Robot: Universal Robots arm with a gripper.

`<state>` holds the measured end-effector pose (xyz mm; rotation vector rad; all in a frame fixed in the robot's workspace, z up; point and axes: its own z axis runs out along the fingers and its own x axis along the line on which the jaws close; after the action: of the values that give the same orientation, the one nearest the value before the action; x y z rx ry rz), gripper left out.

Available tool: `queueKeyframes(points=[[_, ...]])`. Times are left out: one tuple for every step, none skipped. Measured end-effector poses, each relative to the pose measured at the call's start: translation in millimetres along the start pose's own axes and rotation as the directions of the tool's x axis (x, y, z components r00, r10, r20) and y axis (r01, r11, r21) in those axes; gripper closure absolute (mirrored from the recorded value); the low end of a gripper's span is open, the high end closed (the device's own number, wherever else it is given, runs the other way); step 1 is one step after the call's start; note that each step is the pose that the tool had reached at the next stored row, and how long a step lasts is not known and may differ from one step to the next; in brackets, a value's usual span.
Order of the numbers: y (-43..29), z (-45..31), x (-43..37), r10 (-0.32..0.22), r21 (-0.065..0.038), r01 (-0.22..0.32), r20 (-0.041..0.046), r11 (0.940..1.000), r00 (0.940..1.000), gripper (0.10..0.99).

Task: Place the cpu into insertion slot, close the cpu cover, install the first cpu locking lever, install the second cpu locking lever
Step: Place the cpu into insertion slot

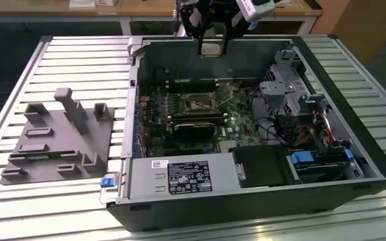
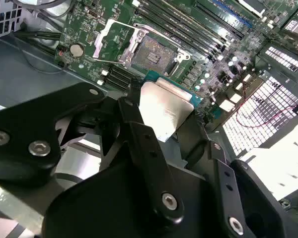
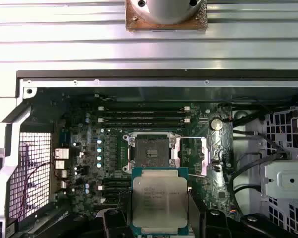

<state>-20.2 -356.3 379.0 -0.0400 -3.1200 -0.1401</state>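
Holds the cpu (image 1: 211, 47) in clenched jaws at the upper centre of the exterior view, high over the open computer case (image 1: 200, 213), well apart from the uncovered insertion slot (image 1: 198, 104) mid-frame.

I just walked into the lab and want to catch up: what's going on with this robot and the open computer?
A robot arm's claw holds the cpu by its edges, above the motherboard inside the open computer case. The insertion slot is empty, and the cpu cover is swung open beside it. The chip is not yet seated in the slot.
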Motion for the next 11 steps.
queueKeyframes(points=[[0.0, 0.0, 0.0, 0.0, 0.0, 0.0, 0.0, 1.0, 1.0, 0.545], [0.0, 0.0, 0.0, 0.0, 0.0, 0.0, 0.0, 1.0, 1.0, 0.545], [0.0, 0.0, 0.0, 0.0, 0.0, 0.0, 0.0, 1.0, 1.0, 0.545], [0.0, 0.1, 0.0, 0.0, 0.0, 0.0, 0.0, 1.0, 1.0, 0.545], [0.0, 0.2, 0.0, 0.0, 0.0, 0.0, 0.0, 1.0, 1.0, 0.545], [0.0, 0.4, 0.0, 0.0, 0.0, 0.0, -0.0001, 1.0, 1.0, 0.545], [0.0, 0.7, 0.0, 0.0, 0.0, 0.0, 0.0, 1.0, 1.0, 0.545], [-0.1, 1.0, 0.0, 0.0, 0.0, 0.0, 0.0, 1.0, 1.0, 0.545], [-0.1, 1.2, 0.0, 0.0, 0.0, 0.0, 0.0, 1.0, 1.0, 0.545], [-0.1, 1.5, 0.0, 0.0, 0.0, 0.0, 0.0, 1.0, 1.0, 0.545], [-0.2, 1.8, 0.0, 0.0, 0.0, 0.0, 0.0, 1.0, 1.0, 0.545]])
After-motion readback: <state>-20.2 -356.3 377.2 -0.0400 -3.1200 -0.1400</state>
